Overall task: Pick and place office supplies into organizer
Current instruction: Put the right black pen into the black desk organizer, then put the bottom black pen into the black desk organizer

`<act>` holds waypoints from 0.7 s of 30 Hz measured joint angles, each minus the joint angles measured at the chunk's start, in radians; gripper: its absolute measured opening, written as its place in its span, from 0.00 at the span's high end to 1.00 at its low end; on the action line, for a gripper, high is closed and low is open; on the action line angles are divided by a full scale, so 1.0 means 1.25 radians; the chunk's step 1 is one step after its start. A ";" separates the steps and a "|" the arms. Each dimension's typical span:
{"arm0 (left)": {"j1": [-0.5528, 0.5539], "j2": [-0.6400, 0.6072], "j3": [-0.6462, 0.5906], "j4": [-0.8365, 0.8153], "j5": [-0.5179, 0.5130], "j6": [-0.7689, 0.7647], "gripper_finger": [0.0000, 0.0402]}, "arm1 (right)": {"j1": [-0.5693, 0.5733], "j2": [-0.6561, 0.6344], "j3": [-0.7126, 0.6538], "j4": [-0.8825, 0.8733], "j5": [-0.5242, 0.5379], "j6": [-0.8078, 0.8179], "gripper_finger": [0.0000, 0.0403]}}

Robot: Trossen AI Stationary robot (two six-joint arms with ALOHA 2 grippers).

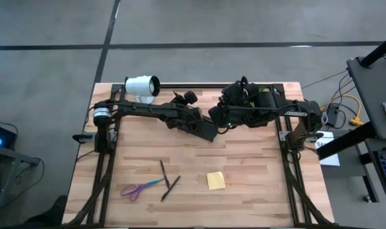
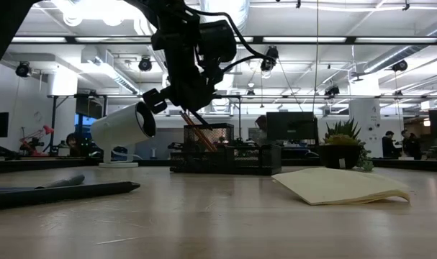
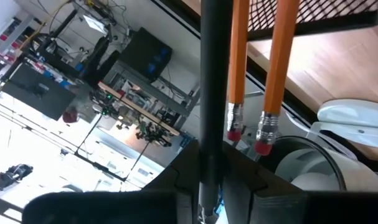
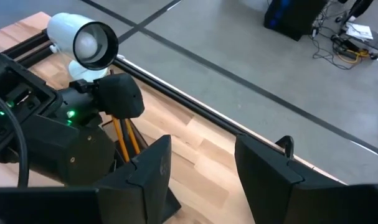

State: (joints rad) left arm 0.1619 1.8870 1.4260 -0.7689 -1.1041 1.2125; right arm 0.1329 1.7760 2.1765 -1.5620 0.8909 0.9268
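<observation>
At the counter's far middle, left claw point(image 1: 191, 121) pinches a dark pen point(image 3: 212, 93) upright over the organizer point(image 2: 225, 155) for insertion; right claw point(image 4: 201, 165) spread, waiting alongside.

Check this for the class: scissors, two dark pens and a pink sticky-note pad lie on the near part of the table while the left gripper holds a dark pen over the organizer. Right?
One detail is wrong: the sticky-note pad is yellow, not pink, as the high view shows. The scissors, the two dark pens and the left gripper holding a dark pen over the organizer stand as stated.
</observation>
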 joint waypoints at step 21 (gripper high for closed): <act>-0.053 -0.015 -0.013 0.028 0.027 -0.009 0.78 | 0.000 0.001 -0.002 0.000 0.002 0.004 0.61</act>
State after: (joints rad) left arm 0.0954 1.8688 1.4096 -0.7333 -1.0698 1.2012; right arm 0.1326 1.7775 2.1742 -1.5624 0.8932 0.9318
